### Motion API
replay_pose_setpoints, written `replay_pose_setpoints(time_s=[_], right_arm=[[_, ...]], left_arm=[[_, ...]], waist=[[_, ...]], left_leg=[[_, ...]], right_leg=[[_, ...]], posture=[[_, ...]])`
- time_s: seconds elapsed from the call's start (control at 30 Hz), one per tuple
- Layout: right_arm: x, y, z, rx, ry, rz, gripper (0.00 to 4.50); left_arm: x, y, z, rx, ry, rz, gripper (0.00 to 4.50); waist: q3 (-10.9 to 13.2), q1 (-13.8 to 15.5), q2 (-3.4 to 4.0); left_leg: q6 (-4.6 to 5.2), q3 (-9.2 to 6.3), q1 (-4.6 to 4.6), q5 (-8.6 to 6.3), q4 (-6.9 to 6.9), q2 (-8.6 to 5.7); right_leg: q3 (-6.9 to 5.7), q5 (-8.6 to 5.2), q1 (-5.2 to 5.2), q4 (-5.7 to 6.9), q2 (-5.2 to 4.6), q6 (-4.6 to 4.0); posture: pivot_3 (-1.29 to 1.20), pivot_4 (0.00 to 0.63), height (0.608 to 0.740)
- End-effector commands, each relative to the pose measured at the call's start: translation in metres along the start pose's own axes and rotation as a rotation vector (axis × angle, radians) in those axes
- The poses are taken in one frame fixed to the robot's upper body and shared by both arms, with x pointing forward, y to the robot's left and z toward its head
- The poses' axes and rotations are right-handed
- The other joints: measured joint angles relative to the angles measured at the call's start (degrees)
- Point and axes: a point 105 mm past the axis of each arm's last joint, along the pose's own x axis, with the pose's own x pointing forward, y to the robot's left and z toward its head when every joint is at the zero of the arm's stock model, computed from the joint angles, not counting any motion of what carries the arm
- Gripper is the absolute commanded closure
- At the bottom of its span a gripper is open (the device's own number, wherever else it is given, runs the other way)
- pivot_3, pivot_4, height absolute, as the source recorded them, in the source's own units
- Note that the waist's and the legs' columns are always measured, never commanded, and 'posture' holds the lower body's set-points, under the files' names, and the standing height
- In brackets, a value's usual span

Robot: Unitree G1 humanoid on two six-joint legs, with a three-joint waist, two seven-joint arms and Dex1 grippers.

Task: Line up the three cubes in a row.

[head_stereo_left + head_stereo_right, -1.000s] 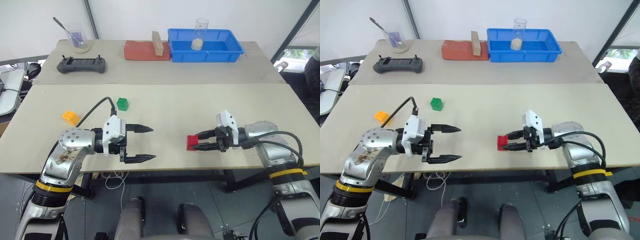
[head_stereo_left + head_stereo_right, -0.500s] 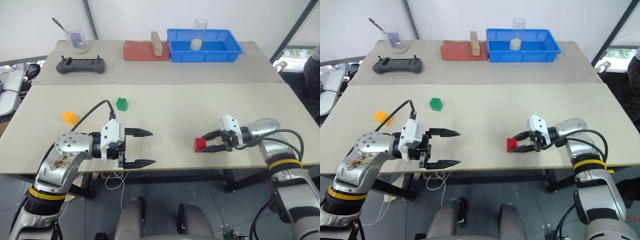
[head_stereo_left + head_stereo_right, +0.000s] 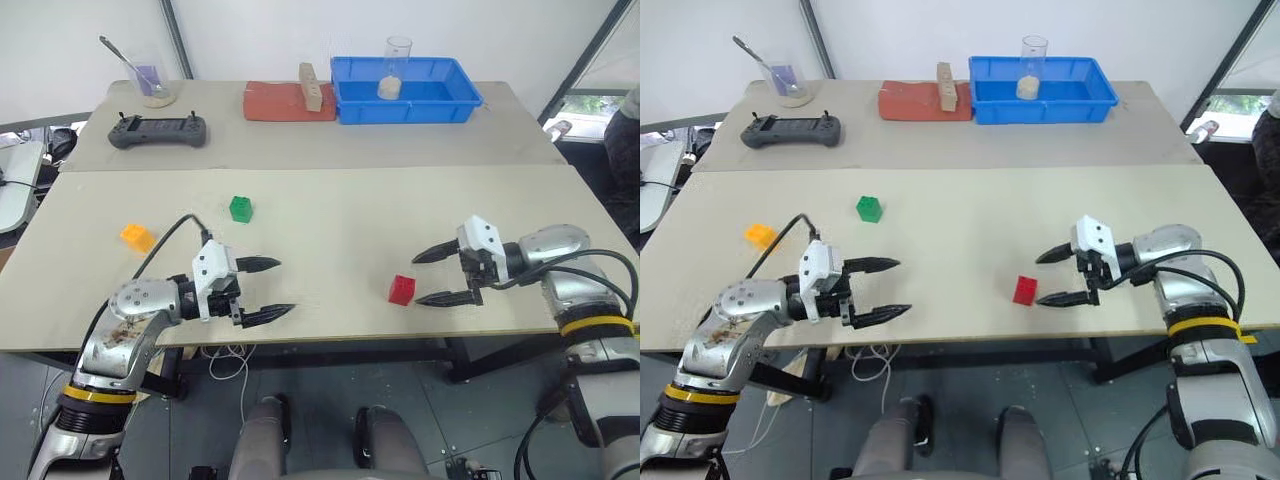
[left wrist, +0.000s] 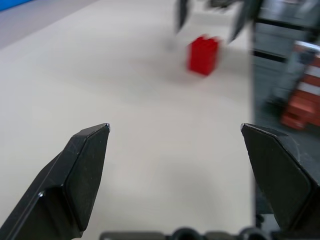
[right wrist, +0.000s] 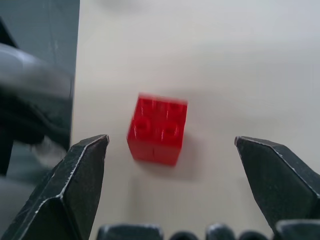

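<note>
Now the red cube (image 3: 401,289) sits free on the table, just ahead of the wide-open right gripper (image 3: 433,275). Left gripper (image 3: 272,289) is spread, empty; green cube (image 3: 241,208) and orange-yellow cube (image 3: 138,237) lie beyond it, unaligned. Next move, judged: fetch green.

Far table: a blue bin (image 3: 440,103) holds a clear cup (image 3: 394,68), and just beside it a tan wooden block (image 3: 310,86) stands on a flat red slab (image 3: 280,103). Over left, a black controller (image 3: 157,131), and a glass (image 3: 150,80) with a spoon in it.
</note>
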Motion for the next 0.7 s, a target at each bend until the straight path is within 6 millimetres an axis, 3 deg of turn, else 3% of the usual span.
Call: replay_pose_setpoints(time_s=[0.03, 0.37, 0.57, 0.7], right_arm=[[-0.006, 0.007, 0.019, -0.001, -0.045, -0.056, 0.02], [-0.009, 0.028, 0.013, 0.052, -0.013, -0.082, 0.02], [-0.018, 0.012, 0.034, 0.031, -0.064, -0.174, 0.02], [-0.017, 0.008, 0.078, 0.052, -0.181, -0.25, 0.02]], left_arm=[[0.0, 0.004, 0.004, 0.029, -0.044, 0.091, 0.0], [0.004, -0.01, 0.01, 0.039, -0.057, 0.026, 0.0], [0.005, 0.039, 0.009, 0.036, -0.059, 0.268, 0.0], [0.004, 0.068, 0.0, 0.028, -0.088, 0.529, 0.0]], waist=[[0.0, 0.3, 0.0], [0.0, 0.6, 0.0], [0.0, 0.7, -0.01], [0.0, 0.6, -0.02]], left_leg=[[-0.01, 0.0, 0.0, -0.01, 0.0, -0.01], [-0.09, 0.05, -0.02, -0.06, 0.16, 0.0], [-0.09, 0.01, -0.03, -0.06, 0.25, -0.01], [-0.04, 0.01, -0.11, -0.06, 0.29, -0.03]], right_leg=[[0.0, 0.0, 0.0, 0.0, -0.02, 0.0], [-0.07, -0.16, -0.04, -0.09, -0.09, -0.27], [-0.09, -0.17, -0.04, -0.08, -0.08, -0.18], [-0.05, 0.06, 0.06, -0.08, -0.09, 0.02]], posture=[[0.0, 0.15, 0.74], [0.0, 0.15, 0.74], [0.0, 0.15, 0.74], [0.0, 0.15, 0.74]])
